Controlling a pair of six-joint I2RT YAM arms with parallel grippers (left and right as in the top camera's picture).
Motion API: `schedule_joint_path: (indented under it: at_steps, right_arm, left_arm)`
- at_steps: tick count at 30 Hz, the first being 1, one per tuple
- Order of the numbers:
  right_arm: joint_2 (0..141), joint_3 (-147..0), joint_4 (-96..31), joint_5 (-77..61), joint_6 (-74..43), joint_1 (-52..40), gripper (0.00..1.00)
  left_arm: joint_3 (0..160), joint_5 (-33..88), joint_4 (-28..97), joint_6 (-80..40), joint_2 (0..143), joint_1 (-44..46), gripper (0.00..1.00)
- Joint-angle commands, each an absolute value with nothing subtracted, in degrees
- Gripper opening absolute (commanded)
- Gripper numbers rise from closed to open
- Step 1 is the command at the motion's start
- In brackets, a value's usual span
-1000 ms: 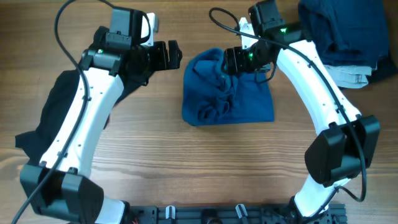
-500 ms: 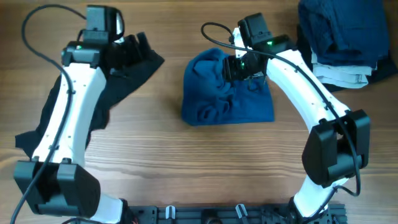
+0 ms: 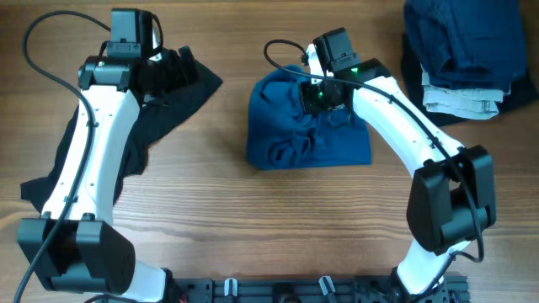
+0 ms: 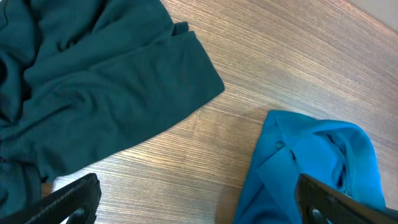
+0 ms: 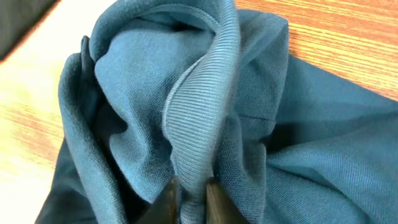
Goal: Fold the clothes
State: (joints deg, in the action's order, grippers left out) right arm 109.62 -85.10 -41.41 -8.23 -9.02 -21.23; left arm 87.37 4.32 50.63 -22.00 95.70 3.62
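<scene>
A royal-blue garment (image 3: 307,135) lies bunched in the middle of the table, folded roughly into a square. My right gripper (image 3: 313,94) sits on its top edge, shut on a ribbed fold of the blue cloth (image 5: 199,118), which is pinched between the two fingertips (image 5: 169,200). A black garment (image 3: 160,105) sprawls at the left under my left arm. My left gripper (image 3: 181,71) hovers over its upper corner, open with nothing between its fingers (image 4: 68,198). In the left wrist view the black garment (image 4: 93,87) is upper left and the blue garment (image 4: 311,168) lower right.
A stack of folded clothes (image 3: 459,46), navy on top with pale grey beneath, sits at the back right corner. Bare wooden table (image 3: 253,227) shows in front of the blue garment. The arm bases stand at the near edge.
My right gripper has come down onto the blue garment's top edge and closed on a fold. My left arm swung left, away from the blue garment, to above the black one.
</scene>
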Motion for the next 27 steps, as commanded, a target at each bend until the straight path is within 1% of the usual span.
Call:
schedule_joint_path:
  at_steps: [1, 4, 6, 8, 10, 13, 16, 23, 24, 25, 26, 27]
  right_arm:
    - [110.3, -85.3, -42.2, -7.5, -9.2, -21.5, 0.04]
    - [107.9, -88.9, -49.0, -7.6, -9.7, -20.9, 0.05]
    - [104.6, -92.8, -55.2, -7.9, -10.7, -19.0, 0.04]
    - [101.3, -96.5, -61.7, -7.9, -10.5, -15.2, 0.05]
    - [99.5, -96.7, -66.7, -9.1, -9.8, -10.0, 0.04]
    - [99.9, -95.4, -71.0, -11.6, -7.4, -5.7, 0.04]
    - [100.2, -89.1, -68.2, -8.8, -7.9, -3.6, 0.04]
    - [104.2, -75.3, -57.4, -8.8, -7.9, 2.3, 0.05]
    - [104.4, -75.0, -57.2, -8.8, -7.4, 2.9, 0.24]
    - [104.4, -75.0, -57.2, -8.8, -7.4, 3.2, 0.7]
    - [104.4, -75.0, -57.0, -8.8, -7.5, 3.6, 0.9]
    - [104.4, -75.0, -56.7, -9.4, -7.5, 3.9, 0.93]
  left_arm:
    - [87.2, 3.9, 50.9, -22.8, 96.4, 3.2, 1.0]
    - [87.2, 2.9, 50.9, -22.7, 96.4, 3.2, 1.0]
    - [87.2, 2.9, 50.9, -22.7, 96.4, 3.2, 1.0]
    - [87.2, 2.7, 50.9, -22.7, 96.4, 3.2, 1.0]
    - [87.2, 2.4, 50.9, -22.7, 96.4, 3.2, 1.0]
    - [87.2, 2.2, 50.9, -22.7, 96.4, 3.2, 1.0]
    - [87.2, 1.8, 50.9, -22.7, 96.4, 3.2, 1.0]
    - [87.2, 1.8, 51.4, -22.7, 96.4, 3.2, 1.0]
    - [87.2, 1.8, 51.5, -22.7, 96.4, 3.2, 1.0]
    - [87.2, 1.8, 51.5, -22.7, 96.4, 3.2, 1.0]
    - [87.2, 1.8, 51.5, -22.7, 96.4, 3.2, 1.0]
    - [87.2, 1.8, 51.5, -22.7, 96.4, 3.2, 1.0]
